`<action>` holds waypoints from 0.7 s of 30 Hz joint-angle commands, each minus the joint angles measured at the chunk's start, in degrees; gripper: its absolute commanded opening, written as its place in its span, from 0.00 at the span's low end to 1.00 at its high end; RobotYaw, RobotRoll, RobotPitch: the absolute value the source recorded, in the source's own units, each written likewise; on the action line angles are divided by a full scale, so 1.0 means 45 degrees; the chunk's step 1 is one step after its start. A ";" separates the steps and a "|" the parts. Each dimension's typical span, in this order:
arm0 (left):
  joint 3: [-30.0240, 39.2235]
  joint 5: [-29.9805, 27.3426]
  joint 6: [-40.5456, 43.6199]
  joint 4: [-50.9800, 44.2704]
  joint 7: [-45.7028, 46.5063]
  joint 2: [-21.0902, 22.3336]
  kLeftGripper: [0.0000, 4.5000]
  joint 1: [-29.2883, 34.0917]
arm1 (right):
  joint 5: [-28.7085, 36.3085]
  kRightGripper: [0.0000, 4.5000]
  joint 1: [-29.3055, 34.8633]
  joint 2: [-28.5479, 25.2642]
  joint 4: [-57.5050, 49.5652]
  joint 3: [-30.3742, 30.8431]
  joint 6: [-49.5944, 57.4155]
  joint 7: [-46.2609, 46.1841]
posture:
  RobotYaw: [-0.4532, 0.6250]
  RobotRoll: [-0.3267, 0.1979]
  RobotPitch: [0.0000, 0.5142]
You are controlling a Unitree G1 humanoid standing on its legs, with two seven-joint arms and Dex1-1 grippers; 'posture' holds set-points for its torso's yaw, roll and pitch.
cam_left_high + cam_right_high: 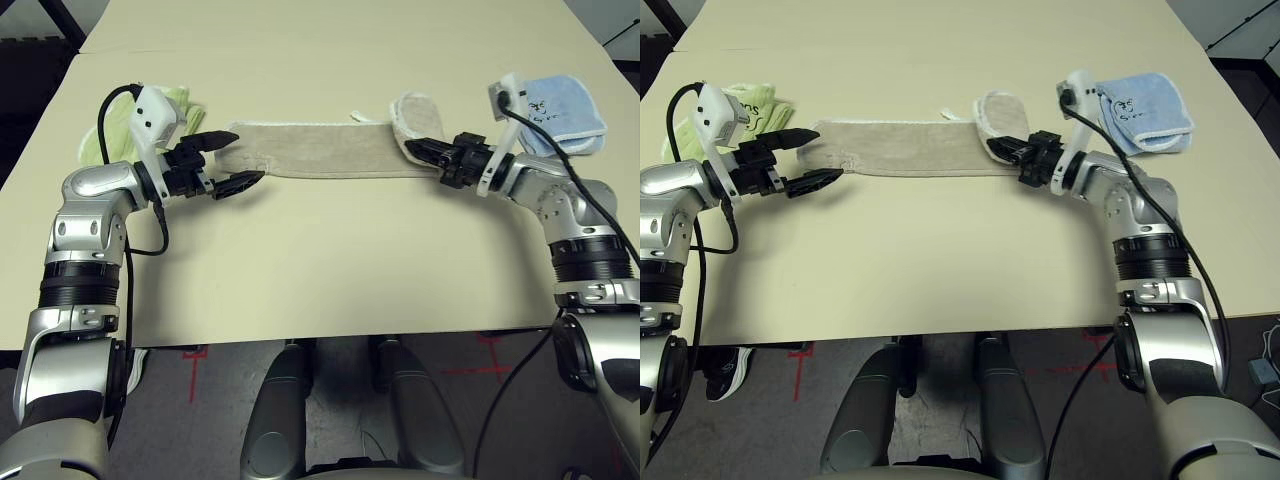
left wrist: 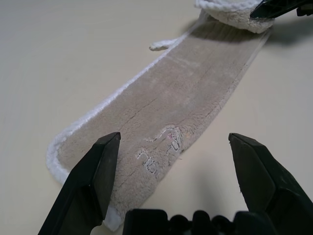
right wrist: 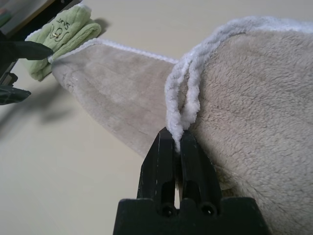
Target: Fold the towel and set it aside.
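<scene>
Right wrist view: white trim of beige towel (image 1: 330,150) is pinched in closed right gripper (image 3: 177,142), end lifted over the strip. Left gripper (image 1: 228,162) is held wide open, empty (hovering at opposite end). Fold in hand; next, the pinched end likely needs laying down.
</scene>
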 commanded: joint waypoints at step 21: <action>-0.0164 0.0233 -0.0060 0.0083 0.0074 0.0011 1.00 0.0003 | -0.0971 0.84 -0.0273 -0.1317 -0.0047 0.1140 -0.3166 0.5123 | 0.43 0.62 0.43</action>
